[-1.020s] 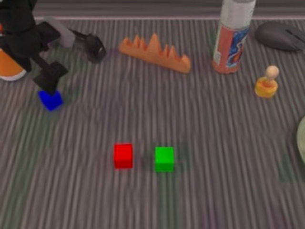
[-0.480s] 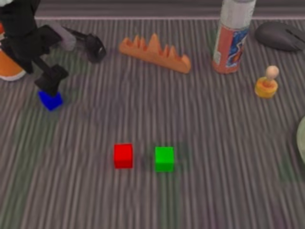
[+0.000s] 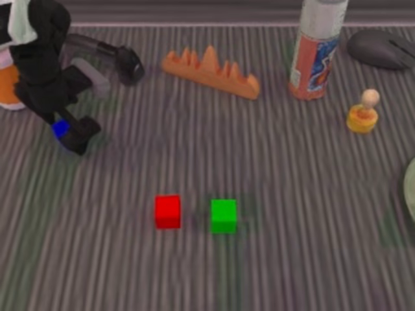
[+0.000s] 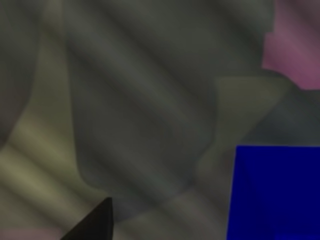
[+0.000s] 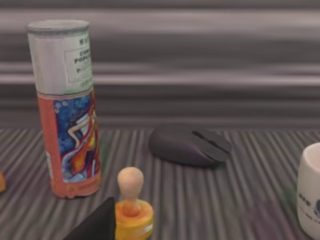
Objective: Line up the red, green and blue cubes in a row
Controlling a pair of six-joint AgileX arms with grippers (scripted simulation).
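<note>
The small matte deep-blue cube [image 3: 60, 129] sits far out on the left of the striped grey surface [image 3: 292, 246], mostly hidden under the left hand [image 3: 70, 133]. Only a sliver of blue shows from above. In the left wrist view the blue cube [image 4: 274, 192] fills one corner, with a single dark fingertip [image 4: 95, 222] poking in well apart from it. So the hand looks spread around or beside the cube, not pinching it, but honestly I can't tell for sure whether it's open or shut.

The bright red matte cube [image 3: 167, 211] and the bright green matte cube [image 3: 224, 216] sit side by side near the middle with a small gap, already roughly in a row. My read: blue is the last one to bring over.

What could go wrong: the cube looks off-centre to the fingers, so closing now might clip a corner and spin or shove it instead of gripping it. The black-headed tool with a grey handle [image 3: 107, 58] and the orange-and-white object [image 3: 9, 91] are close by, so a sloppy lift could bump them. Setting blue down next to red also risks knocking the row.

The right hand isn't seen from above. Its wrist view shows a dark tip [image 5: 97, 225], the orange-labelled can [image 5: 67, 107], a yellow-and-wood peg toy [image 5: 132, 210], a dark computer mouse [image 5: 190, 145] and a white mug [image 5: 310, 187].
</note>
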